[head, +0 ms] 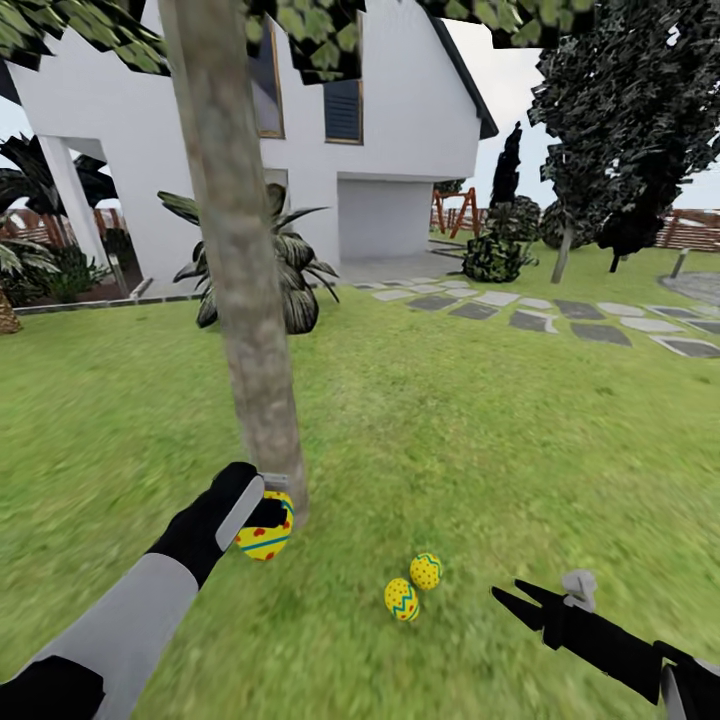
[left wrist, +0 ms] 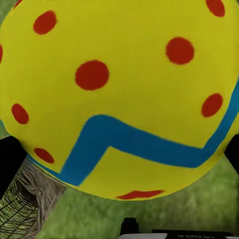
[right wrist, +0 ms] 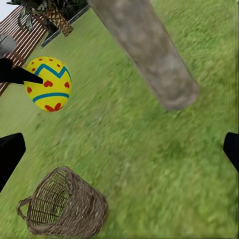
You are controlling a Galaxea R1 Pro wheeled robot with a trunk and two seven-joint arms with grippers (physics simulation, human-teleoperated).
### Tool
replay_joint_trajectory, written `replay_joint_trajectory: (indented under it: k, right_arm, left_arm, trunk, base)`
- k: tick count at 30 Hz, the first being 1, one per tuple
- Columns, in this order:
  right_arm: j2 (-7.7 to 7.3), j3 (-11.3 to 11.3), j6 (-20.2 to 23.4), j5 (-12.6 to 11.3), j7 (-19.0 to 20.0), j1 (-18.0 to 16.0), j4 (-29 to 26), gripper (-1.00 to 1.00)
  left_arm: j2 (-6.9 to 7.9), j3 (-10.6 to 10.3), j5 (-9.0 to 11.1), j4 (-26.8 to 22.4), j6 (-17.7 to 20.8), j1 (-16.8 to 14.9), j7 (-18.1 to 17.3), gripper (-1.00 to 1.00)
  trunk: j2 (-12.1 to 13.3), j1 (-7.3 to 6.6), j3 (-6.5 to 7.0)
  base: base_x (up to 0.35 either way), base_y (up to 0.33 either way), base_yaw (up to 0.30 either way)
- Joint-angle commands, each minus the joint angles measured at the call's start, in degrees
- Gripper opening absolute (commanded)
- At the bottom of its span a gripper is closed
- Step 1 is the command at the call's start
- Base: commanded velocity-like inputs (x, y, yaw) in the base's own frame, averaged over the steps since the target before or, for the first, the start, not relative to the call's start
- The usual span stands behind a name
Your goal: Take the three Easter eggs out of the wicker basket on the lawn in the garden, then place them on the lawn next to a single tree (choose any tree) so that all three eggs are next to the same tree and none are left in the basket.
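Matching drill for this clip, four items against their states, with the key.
Items:
1. left gripper
2. right gripper
3. two Easter eggs
4. wicker basket

States:
A. lying on the lawn side by side, to the right of the tree base
B. closed around a third egg beside the trunk
C. standing upright on the grass, no eggs visible inside
D. open, holding nothing, low over the grass

Pairs: 1-B, 2-D, 3-A, 4-C

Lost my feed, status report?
Left gripper shut on third egg at tree. Right gripper open. Two eggs grounded. Basket looks empty.
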Motion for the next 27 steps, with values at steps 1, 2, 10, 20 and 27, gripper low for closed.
replay_joint_trajectory:
  k: [1, 2, 10, 20, 27]
  right_arm:
    - [0.07, 0.0, 0.5, 0.2, 0.3, -0.1, 0.0, 1.00]
    - [0.12, 0.0, 0.5, 0.2, 0.3, -0.1, 0.0, 1.00]
    - [0.15, -0.1, 0.5, 0.2, 0.2, -0.1, 0.0, 1.00]
    - [0.21, 0.2, 0.4, 0.3, 0.3, -0.1, 0.0, 1.00]
    - [0.25, 0.3, 0.4, 0.3, 0.2, -0.1, 0.0, 1.00]
  left_arm:
    - [0.08, -0.3, 0.6, 0.0, 0.2, -0.1, 0.6, -1.00]
    - [0.07, -0.3, 0.6, 0.0, 0.2, -0.1, 0.6, -1.00]
    - [0.07, -0.3, 0.6, 0.1, 0.2, -0.1, 0.5, -1.00]
    - [0.08, -0.3, 0.6, 0.1, 0.2, -0.1, 0.4, -1.00]
    - [0.07, -0.3, 0.6, 0.1, 0.2, -0.1, 0.4, -1.00]
  trunk:
    - [-0.1, 0.04, -0.05]
    - [-0.1, 0.04, -0.02]
    - [-0.1, 0.04, 0.02]
    - [-0.1, 0.04, 0.18]
    - [-0.1, 0.04, 0.31]
  base:
    - [0.165, -0.286, -0.191]
    - [0.175, -0.286, -0.103]
    - [0.183, -0.286, -0.019]
    - [0.201, -0.270, 0.048]
    - [0.228, -0.246, 0.060]
